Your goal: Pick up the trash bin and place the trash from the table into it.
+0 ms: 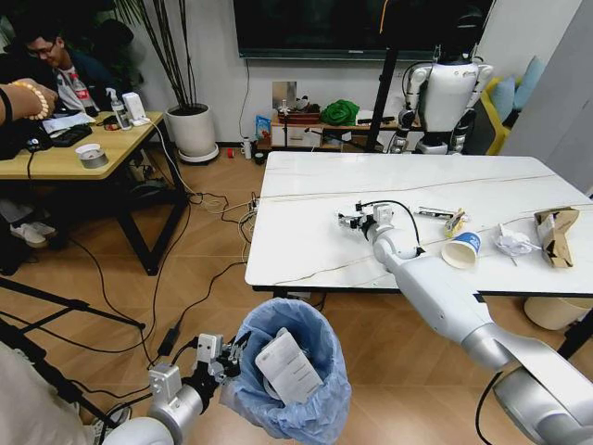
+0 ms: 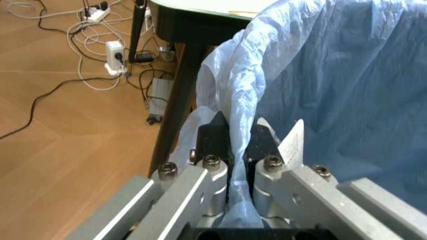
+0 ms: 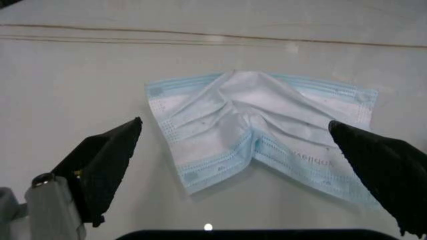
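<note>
Left gripper [image 2: 240, 142] clamped on bin [image 1: 296, 389] rim, bin held off the table's [image 1: 306, 250] near edge, white paper already inside. Right gripper [image 3: 233, 145] spread wide over a face mask [image 3: 260, 130]. Cup [image 1: 461, 248], paper bag [image 1: 556, 232], wrappers not yet binned.

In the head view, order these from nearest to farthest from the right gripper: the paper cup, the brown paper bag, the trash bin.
From the right gripper:
1. Paper cup, on the table to its right.
2. Trash bin, held up at the table's near edge.
3. Brown paper bag, at the table's far right.
</note>
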